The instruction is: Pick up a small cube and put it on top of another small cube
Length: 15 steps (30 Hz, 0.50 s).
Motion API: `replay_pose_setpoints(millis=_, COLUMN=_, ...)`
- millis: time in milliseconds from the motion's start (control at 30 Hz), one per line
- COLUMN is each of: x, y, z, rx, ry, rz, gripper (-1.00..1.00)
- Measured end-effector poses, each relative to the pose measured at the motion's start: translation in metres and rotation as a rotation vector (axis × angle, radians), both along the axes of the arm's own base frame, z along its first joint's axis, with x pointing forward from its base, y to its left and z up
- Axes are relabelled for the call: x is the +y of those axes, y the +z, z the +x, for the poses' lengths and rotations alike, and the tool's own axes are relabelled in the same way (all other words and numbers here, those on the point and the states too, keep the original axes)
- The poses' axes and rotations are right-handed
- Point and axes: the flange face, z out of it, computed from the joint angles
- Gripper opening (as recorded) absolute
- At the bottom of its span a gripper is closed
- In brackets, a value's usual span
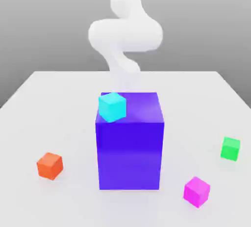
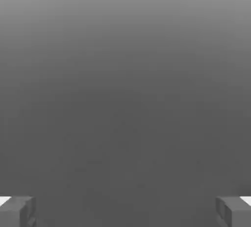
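Cubes in four colors share a pale tabletop [image 1: 29,123] with a large blue-violet block [image 1: 129,155], the landmark here. Seen in the exterior view, the small magenta-pink cube [image 1: 197,191] sits on the tabletop to the block's right, near its front. The small green cube [image 1: 230,148] lies farther out on that same side, set back from the magenta-pink one. To the block's left is an orange-red cube [image 1: 50,165], and a cyan cube [image 1: 112,107] rests on top of the block at its near left corner. Behind the block rises a white robot arm [image 1: 125,35]. Its gripper [image 2: 125,212] is spread wide open, holding nothing.
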Motion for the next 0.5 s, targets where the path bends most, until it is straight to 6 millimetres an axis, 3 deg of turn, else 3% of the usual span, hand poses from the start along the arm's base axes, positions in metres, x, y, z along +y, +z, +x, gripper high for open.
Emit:
replay_pose_setpoints(millis=100, x=0.022, y=-0.055, z=0.036, rx=0.090, ry=0.078, rz=-0.030, gripper=0.00)
replay_pose_setpoints(millis=233, x=0.053, y=-0.130, z=0.068, rx=0.204, ry=0.179, rz=-0.071, gripper=0.00)
replay_pose_setpoints(millis=367, x=0.086, y=-0.209, z=0.085, rx=0.314, ry=0.283, rz=-0.114, gripper=0.00)
replay_pose_setpoints(millis=500, x=0.116, y=-0.289, z=0.085, rx=0.424, ry=0.389, rz=-0.158, gripper=0.00)
